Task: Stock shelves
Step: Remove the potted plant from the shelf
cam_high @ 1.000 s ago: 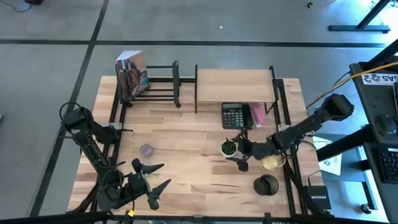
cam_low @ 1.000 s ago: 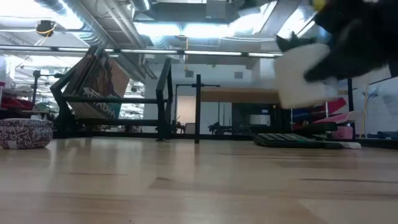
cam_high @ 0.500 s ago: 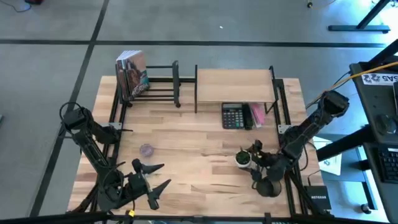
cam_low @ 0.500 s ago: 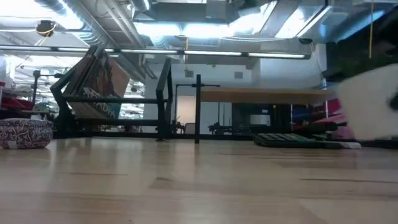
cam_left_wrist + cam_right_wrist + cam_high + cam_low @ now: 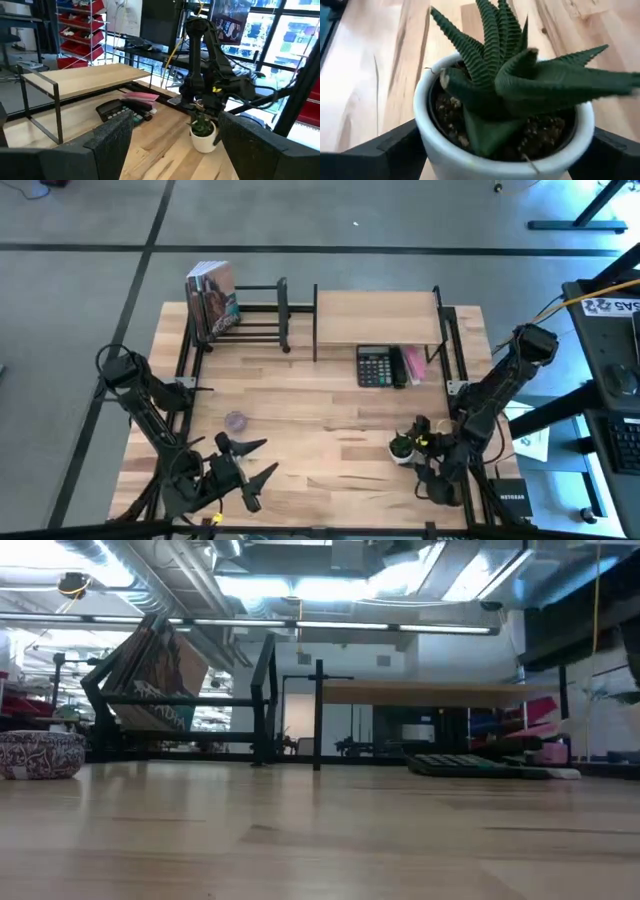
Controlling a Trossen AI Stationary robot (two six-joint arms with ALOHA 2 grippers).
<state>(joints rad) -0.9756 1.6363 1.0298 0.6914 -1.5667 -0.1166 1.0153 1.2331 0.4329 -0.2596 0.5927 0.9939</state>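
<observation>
A small succulent in a white pot point(image 5: 402, 448) sits between the fingers of my right gripper point(image 5: 415, 446), near the table's right front; the pot point(image 5: 505, 155) fills the right wrist view. The light wood shelf point(image 5: 378, 316) stands at the far edge, with the black bar rack point(image 5: 250, 315) to its left. My left gripper point(image 5: 248, 470) waits open at the near left edge and touches nothing. My right gripper pinches the white pot's round wall point(image 5: 427, 145) between its two fingers point(image 5: 385, 145), one on each side just below the rim. The fingers come from the table's right side, slanting down. The pot stands upright; whether its base point(image 5: 202, 149) touches the table I cannot tell.
A calculator point(image 5: 373, 366) and a pink item point(image 5: 412, 365) lie just in front of the wood shelf. Books point(image 5: 210, 298) lean in the rack's left end. A small patterned bowl point(image 5: 235, 421) sits left of centre. A dark round object point(image 5: 432, 485) lies under my right arm.
My right gripper has carried the potted plant from mid-table toward the near edge and the right edge, and has lowered it; the pot has stayed upright and has left the low view.
</observation>
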